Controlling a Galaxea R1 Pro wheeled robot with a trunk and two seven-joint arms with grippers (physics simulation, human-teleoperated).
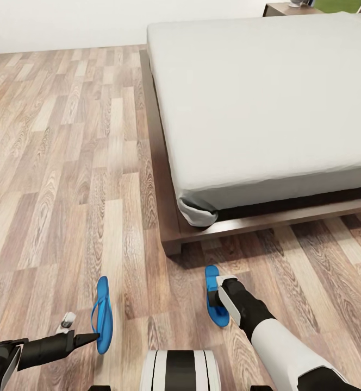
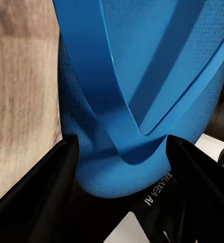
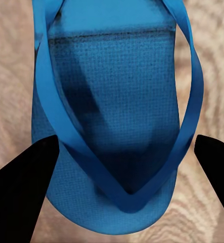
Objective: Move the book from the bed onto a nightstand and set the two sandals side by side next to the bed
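Note:
Two bright-blue sandals are near the foot corner of the bed (image 1: 267, 108). One sandal (image 1: 103, 312) stands tilted on its edge above the floor, and my left gripper (image 1: 96, 338) is shut on its end. In the left wrist view that sandal (image 2: 142, 76) sits between the black fingers (image 2: 36, 197). The other sandal (image 1: 212, 293) lies flat on the planks. My right gripper (image 1: 218, 297) hangs open over it, and its fingers (image 3: 20, 177) straddle the sandal (image 3: 117, 111). The book is out of view. A nightstand (image 1: 286, 8) shows past the bed's far side.
The bed's dark wooden frame (image 1: 167, 217) juts out just beyond the sandals, with a bunched sheet corner (image 1: 197, 209). Wood-plank floor (image 1: 55, 163) stretches wide to the left up to a white wall. My white trunk (image 1: 180, 372) is at the bottom edge.

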